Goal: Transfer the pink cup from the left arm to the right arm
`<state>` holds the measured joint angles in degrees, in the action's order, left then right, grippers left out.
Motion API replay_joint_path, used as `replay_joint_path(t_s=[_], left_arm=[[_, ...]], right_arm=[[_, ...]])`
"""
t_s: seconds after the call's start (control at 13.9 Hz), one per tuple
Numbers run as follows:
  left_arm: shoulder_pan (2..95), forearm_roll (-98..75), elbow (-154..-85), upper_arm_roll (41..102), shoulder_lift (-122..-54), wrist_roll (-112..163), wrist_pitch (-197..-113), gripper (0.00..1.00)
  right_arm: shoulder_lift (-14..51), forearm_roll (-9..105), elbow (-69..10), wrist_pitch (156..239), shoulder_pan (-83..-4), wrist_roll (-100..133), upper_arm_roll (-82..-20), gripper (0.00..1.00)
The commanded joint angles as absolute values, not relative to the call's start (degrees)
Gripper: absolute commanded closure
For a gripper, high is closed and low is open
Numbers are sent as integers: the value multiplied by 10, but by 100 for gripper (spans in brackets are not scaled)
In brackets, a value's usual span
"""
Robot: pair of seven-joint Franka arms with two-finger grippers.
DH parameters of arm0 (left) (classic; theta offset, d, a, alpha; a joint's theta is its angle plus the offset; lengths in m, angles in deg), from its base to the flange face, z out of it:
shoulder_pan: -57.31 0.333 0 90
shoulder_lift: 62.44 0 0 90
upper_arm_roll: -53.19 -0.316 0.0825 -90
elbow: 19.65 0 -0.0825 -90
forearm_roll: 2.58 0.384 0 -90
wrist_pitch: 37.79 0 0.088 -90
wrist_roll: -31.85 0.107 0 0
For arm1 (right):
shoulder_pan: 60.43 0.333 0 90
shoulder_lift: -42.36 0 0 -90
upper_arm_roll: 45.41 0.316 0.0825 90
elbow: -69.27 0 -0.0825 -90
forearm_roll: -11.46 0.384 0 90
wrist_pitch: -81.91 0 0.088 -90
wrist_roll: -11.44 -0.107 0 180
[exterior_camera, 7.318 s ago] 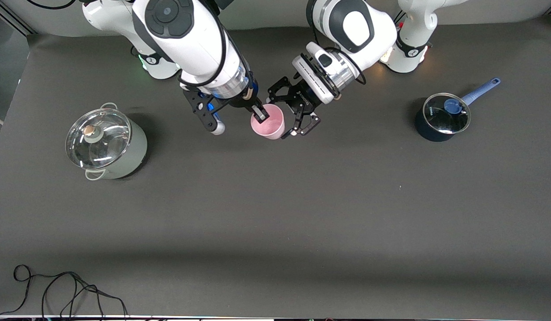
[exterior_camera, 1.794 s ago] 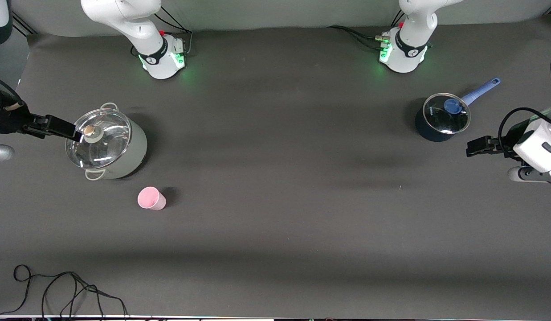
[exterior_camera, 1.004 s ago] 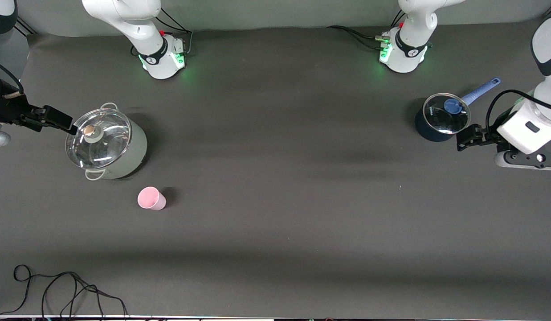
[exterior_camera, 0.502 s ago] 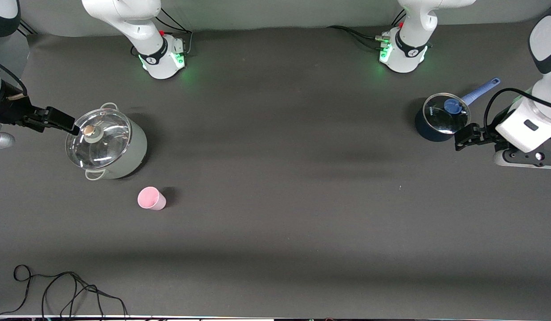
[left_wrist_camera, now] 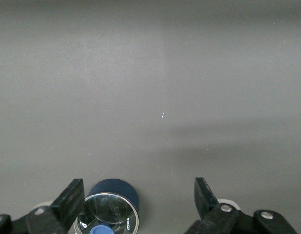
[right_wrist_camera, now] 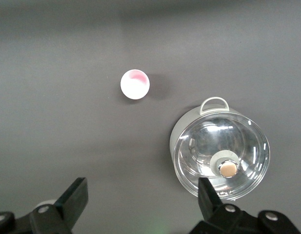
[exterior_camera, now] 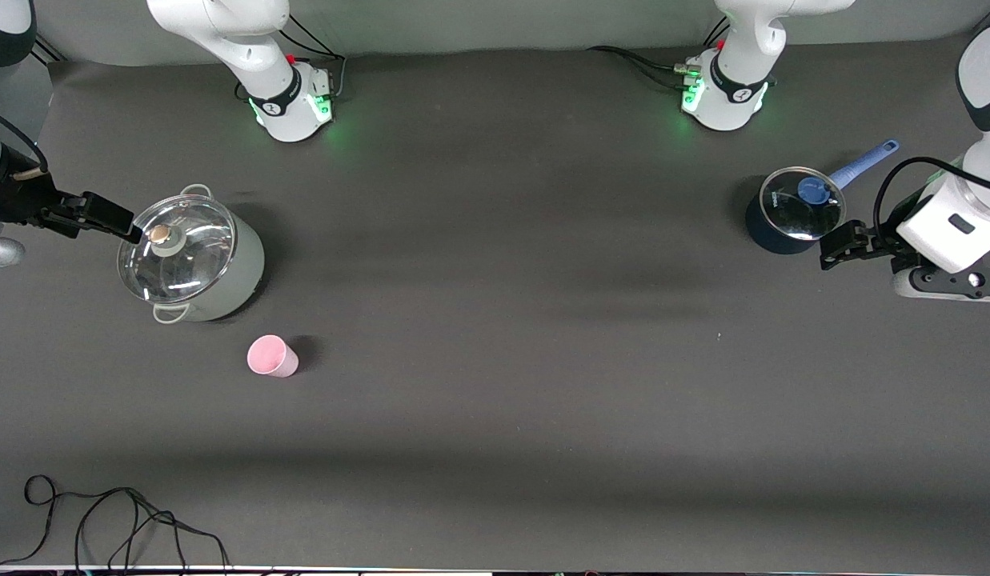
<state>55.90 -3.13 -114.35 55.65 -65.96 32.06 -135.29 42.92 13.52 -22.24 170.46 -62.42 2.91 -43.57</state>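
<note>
The pink cup (exterior_camera: 270,356) stands upright on the dark table, free of both grippers, nearer to the front camera than the pale green pot (exterior_camera: 192,260). The right wrist view looks down on the pink cup (right_wrist_camera: 135,84) beside the pot (right_wrist_camera: 218,156). My right gripper (exterior_camera: 118,224) hangs open and empty at the pot's lid edge, at the right arm's end of the table; its jaws (right_wrist_camera: 140,197) stand wide apart. My left gripper (exterior_camera: 839,244) is open and empty beside the navy saucepan (exterior_camera: 791,212), and its jaws (left_wrist_camera: 139,195) frame the saucepan (left_wrist_camera: 113,204).
The saucepan has a glass lid and a blue handle (exterior_camera: 867,160). A black cable (exterior_camera: 102,520) lies coiled at the table's front edge toward the right arm's end. The arm bases (exterior_camera: 290,104) (exterior_camera: 723,96) stand along the table's edge farthest from the front camera.
Several seconds ago both grippers met at the cup in mid-table. Now the cup stands alone and both arms are drawn back to the table's ends. Over the last second they barely shift.
</note>
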Motion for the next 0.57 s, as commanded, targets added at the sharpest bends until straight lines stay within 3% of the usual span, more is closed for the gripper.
replay_joint_path(t_s=[0.0, 0.5], left_arm=[[549, -28, -1140, 548, -654, 326, -1345, 0], [549, -28, -1126, 548, -662, 320, -1345, 0]], right_arm=[[433, 131, -227, 1710, -615, 35, -444, 0], [433, 132, -227, 1709, -614, 34, -443, 0]])
